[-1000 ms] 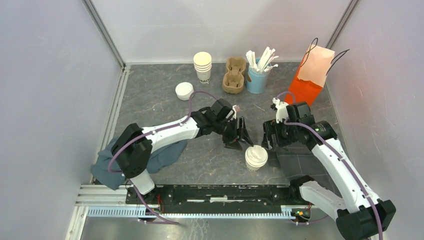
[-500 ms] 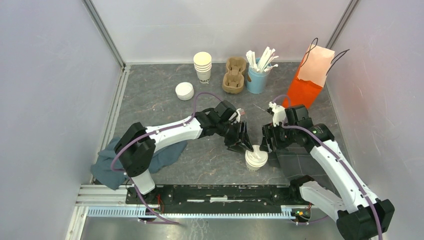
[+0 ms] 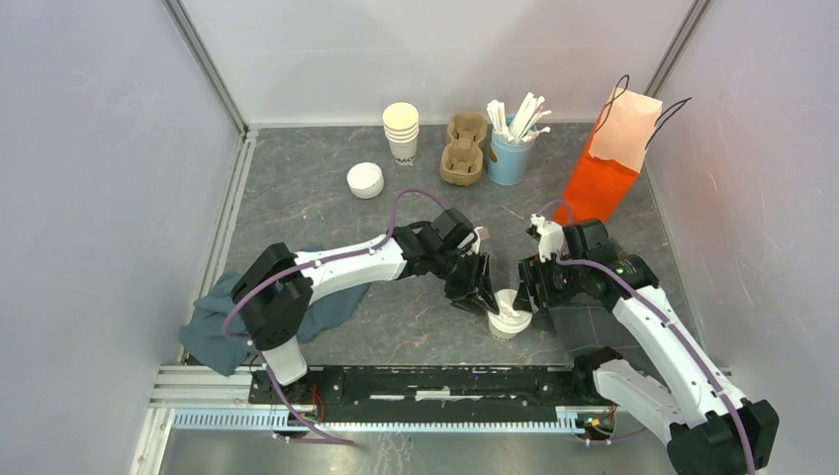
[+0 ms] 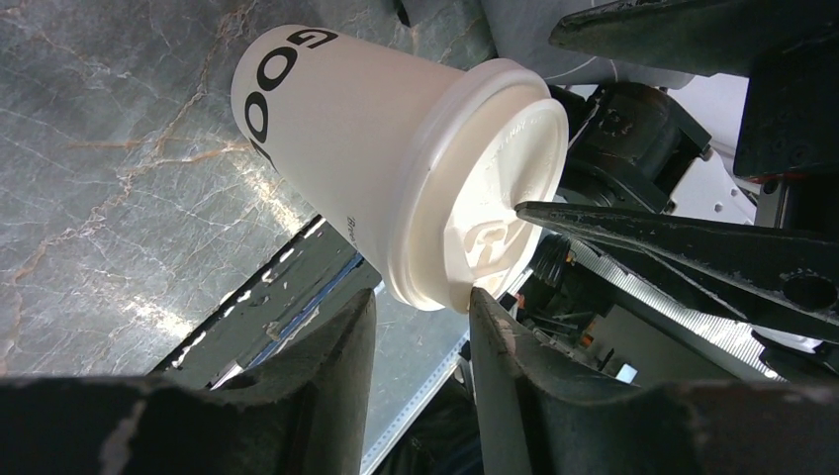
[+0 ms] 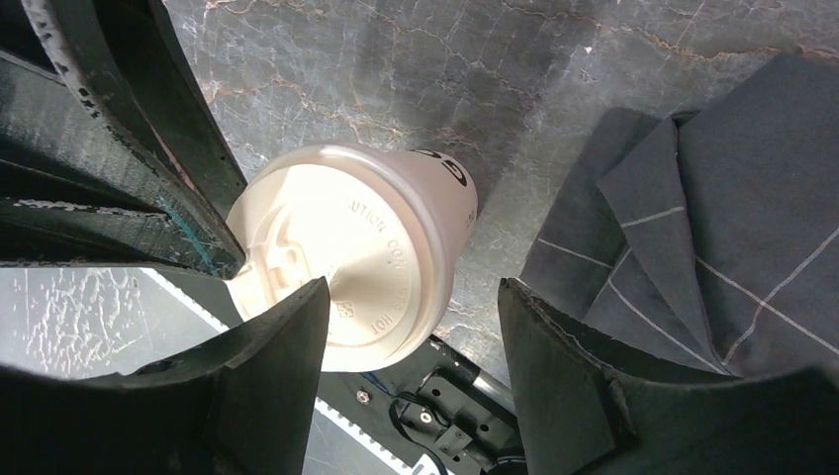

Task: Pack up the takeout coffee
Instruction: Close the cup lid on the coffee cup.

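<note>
Lidded cup (image 3: 511,319): upright on the grey table (image 3: 297,208), lower centre of the top view, between the two grippers; black lettering on its side
Lid (image 4: 490,188): white sip lid, seated on the cup's rim
Left gripper (image 4: 420,302): at the cup's left; jaws narrow but apart, background showing through the gap, the lid's rim just at the fingertips (image 4: 495,317)
Right gripper (image 5: 411,287): at the cup's right; jaws wide, straddling the lid, one finger at its edge, the other clear of the cup
Dark cloth (image 3: 592,327): folded, lower right, just beside the cup
Blue-grey cloth (image 3: 220,334): lower left, under the left arm (image 3: 336,267)
Upper centre: stack of lidless cups (image 3: 401,131), cardboard carrier (image 3: 465,148), blue tub of stirrers (image 3: 510,156); loose lids (image 3: 365,180) just left of and below the stack
Orange bag (image 3: 605,168): upright, upper right
</note>
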{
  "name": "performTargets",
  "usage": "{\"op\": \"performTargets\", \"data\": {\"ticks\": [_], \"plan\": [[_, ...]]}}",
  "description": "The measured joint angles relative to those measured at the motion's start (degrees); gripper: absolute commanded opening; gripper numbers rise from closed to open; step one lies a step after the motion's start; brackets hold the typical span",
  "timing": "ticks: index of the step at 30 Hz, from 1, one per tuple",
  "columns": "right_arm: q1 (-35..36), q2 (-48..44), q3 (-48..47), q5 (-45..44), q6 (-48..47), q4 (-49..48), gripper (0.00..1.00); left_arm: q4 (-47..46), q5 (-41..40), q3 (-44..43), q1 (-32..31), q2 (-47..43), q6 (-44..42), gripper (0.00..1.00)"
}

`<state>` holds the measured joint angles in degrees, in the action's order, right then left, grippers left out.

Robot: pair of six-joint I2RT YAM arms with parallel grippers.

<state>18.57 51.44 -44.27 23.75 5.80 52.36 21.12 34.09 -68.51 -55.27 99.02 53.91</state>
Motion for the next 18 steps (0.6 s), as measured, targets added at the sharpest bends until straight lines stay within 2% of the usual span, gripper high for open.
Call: {"op": "performTargets", "data": {"ticks": [5, 12, 18], "plan": [[0.0, -1.75, 1.79, 1.51, 0.63, -1.92, 0.66, 0.09, -0.17, -0.15, -0.35, 0.0, -0.28, 0.42], [-0.28, -5.25, 7.8, 7.56, 5.64, -9.29, 0.63, 1.77, -1.14, -0.33, -0.59, -0.15, -1.07, 0.42], [-0.31, -2.84, 8.96, 9.88, 7.17, -16.33, 0.62, 1.86, -2.58, 1.46, -0.68, -1.79, -1.07, 0.43]]}}
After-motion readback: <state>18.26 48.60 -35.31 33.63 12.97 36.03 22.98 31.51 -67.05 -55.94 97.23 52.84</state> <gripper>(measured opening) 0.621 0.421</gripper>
